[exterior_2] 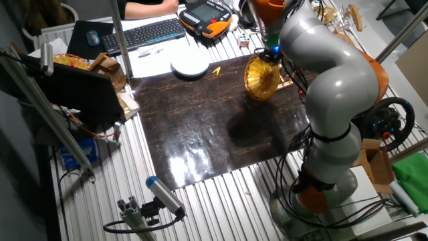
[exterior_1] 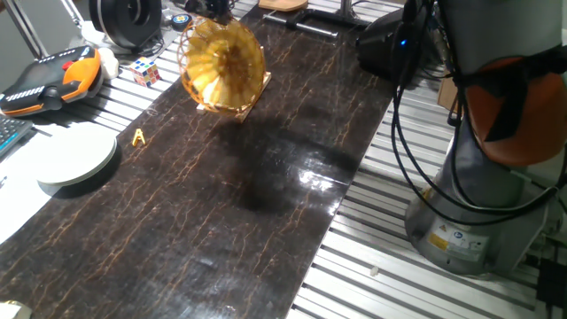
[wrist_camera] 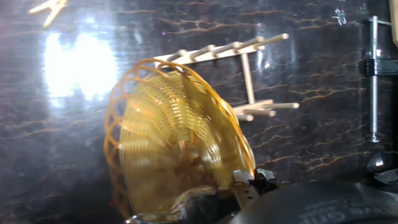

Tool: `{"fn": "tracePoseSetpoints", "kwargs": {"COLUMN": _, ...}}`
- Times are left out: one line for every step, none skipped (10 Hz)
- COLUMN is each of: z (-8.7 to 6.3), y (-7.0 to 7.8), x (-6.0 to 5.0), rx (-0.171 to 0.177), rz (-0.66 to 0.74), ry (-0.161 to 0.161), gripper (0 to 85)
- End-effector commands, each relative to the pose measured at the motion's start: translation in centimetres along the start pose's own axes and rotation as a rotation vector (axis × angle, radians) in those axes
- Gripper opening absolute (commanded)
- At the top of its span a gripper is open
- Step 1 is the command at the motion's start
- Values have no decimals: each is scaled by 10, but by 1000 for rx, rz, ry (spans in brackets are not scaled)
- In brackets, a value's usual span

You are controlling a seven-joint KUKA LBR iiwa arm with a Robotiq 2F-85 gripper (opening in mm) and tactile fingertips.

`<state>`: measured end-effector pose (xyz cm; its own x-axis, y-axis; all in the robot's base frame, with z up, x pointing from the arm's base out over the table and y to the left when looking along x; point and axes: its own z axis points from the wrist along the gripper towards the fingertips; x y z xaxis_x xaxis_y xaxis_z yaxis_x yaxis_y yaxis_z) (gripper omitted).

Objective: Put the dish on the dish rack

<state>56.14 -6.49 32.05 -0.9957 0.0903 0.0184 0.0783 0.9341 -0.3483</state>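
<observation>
The golden woven wicker dish (exterior_1: 223, 62) hangs in the air from my gripper, its lower rim above the small light-wood dish rack (exterior_1: 254, 96) at the far end of the dark mat. My gripper (exterior_1: 215, 12) is right above it, at the dish's top rim. In the hand view the dish (wrist_camera: 174, 155) fills the lower left, its rim running between my fingertips (wrist_camera: 249, 182), and the rack's pegs (wrist_camera: 249, 78) stick out behind it. From the other fixed view the dish (exterior_2: 262, 79) hangs upright from my gripper (exterior_2: 271, 51); the rack is mostly hidden behind it.
A plain white plate (exterior_1: 75, 158) lies at the mat's left edge, with a small yellow clip (exterior_1: 138, 136) beside it. A Rubik's cube (exterior_1: 146, 70) and an orange teach pendant (exterior_1: 49, 78) lie at the far left. The arm's base (exterior_1: 478, 204) stands on the right.
</observation>
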Motion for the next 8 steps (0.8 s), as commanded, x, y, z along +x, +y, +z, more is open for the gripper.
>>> {"fn": "tracePoseSetpoints", "kwargs": {"z": 1, "y": 1, "x": 0, "rx": -13, "rz": 7, "ry": 14, "gripper": 20}}
{"fn": "tracePoseSetpoints", "kwargs": {"z": 1, "y": 1, "x": 0, "rx": -26, "rz": 29, "ry": 31, "gripper": 20}}
{"fn": "tracePoseSetpoints", "kwargs": {"z": 1, "y": 1, "x": 0, "rx": -30, "rz": 65, "ry": 46, "gripper": 20}}
{"fn": "tracePoseSetpoints", "kwargs": {"z": 1, "y": 1, "x": 0, "rx": -30, "rz": 109, "ry": 56, "gripper": 20}}
{"fn": "tracePoseSetpoints", "kwargs": {"z": 1, "y": 1, "x": 0, "rx": -29, "rz": 167, "ry": 62, "gripper": 20}}
{"fn": "tracePoseSetpoints", "kwargs": {"z": 1, "y": 1, "x": 0, "rx": -30, "rz": 201, "ry": 52, "gripper": 20}}
{"fn": "tracePoseSetpoints", "kwargs": {"z": 1, "y": 1, "x": 0, "rx": -34, "rz": 221, "ry": 43, "gripper": 20}}
{"fn": "tracePoseSetpoints", "kwargs": {"z": 1, "y": 1, "x": 0, "rx": -31, "rz": 223, "ry": 41, "gripper": 20}}
